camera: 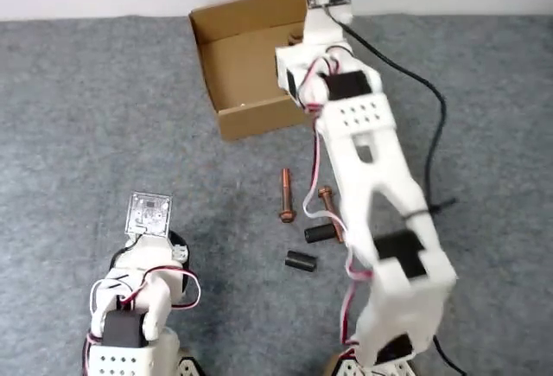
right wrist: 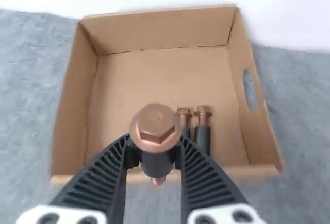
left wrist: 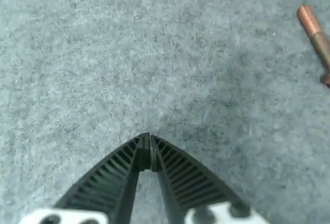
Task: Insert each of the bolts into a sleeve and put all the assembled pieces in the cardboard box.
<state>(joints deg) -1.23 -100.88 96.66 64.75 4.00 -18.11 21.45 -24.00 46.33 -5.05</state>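
Note:
My right gripper (right wrist: pixel 154 149) is shut on an assembled piece (right wrist: pixel 154 127), a copper bolt in a black sleeve, held head up over the cardboard box (right wrist: pixel 154 28). Two assembled pieces (right wrist: pixel 202 126) lie inside on the box floor. In the high view the right arm (camera: pixel 363 134) stretches to the box (camera: pixel 238 121). On the carpet lie a loose bolt (camera: pixel 286 194), a second bolt (camera: pixel 327 203) half under the arm, and two black sleeves (camera: pixel 320 234) (camera: pixel 301 261). My left gripper (left wrist: pixel 149 154) is shut and empty over bare carpet, with a bolt (left wrist: pixel 315 38) off to its side.
Grey carpet (camera: pixel 104 117) covers the table, with open room left of the box and the loose parts. The left arm (camera: pixel 138 307) sits folded at the front left. A black cable (camera: pixel 423 91) runs along the right arm.

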